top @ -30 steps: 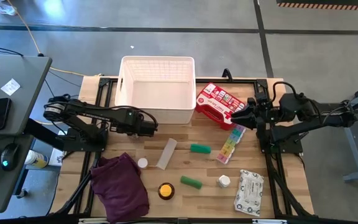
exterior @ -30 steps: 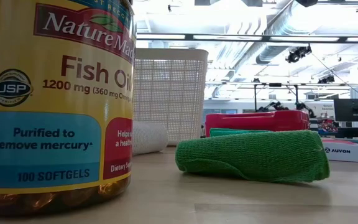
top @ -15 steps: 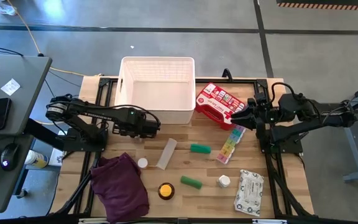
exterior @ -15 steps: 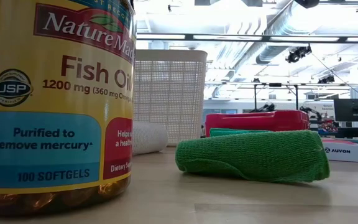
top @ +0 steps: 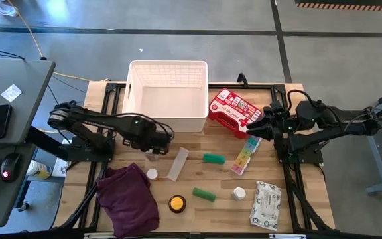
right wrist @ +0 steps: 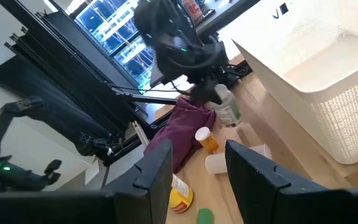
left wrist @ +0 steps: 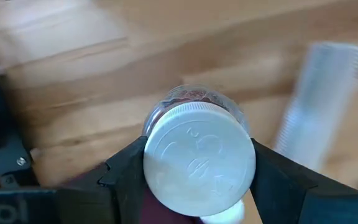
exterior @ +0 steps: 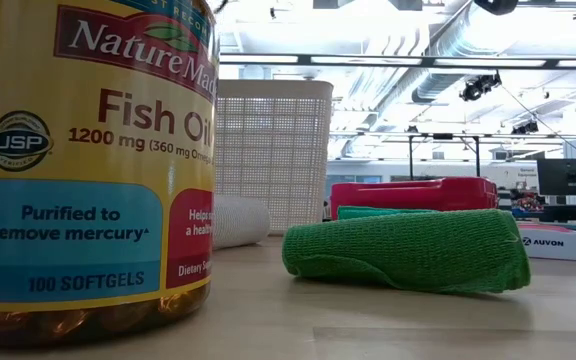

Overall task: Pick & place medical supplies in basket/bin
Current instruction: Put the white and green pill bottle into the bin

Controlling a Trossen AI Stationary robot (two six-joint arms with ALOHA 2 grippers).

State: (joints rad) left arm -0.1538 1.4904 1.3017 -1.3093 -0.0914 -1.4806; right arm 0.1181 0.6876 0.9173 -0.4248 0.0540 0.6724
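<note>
Found, nearest on the worktop (top: 194, 141), the fish-oil bottle (top: 176, 203), a green roll (top: 203, 194), a small white bottle (top: 239, 193) and the wipes pack (top: 266, 204) all lying loose, with the purple cloth (top: 130, 199) beside them. Saw further back a white-topped vial (top: 152, 174), a clear tube (top: 178, 163), a second roll (top: 213, 158) and the pill organiser (top: 246, 153), none of them touched. Noted the left pincer (left wrist: 197, 167) clamped on a capped bottle (left wrist: 199, 155), lifted off the wood between the cloth and the basket (top: 168, 123), not yet above it. Noted the right pincer (right wrist: 205, 177) at middling width with nothing between its fingers, hanging just beside the red case (top: 231, 108), above the organiser's far end. Looked into the basket at the far edge and saw no supply in it. Judged the work barely begun: one bottle on its way, nothing delivered, everything else left to carry over.
</note>
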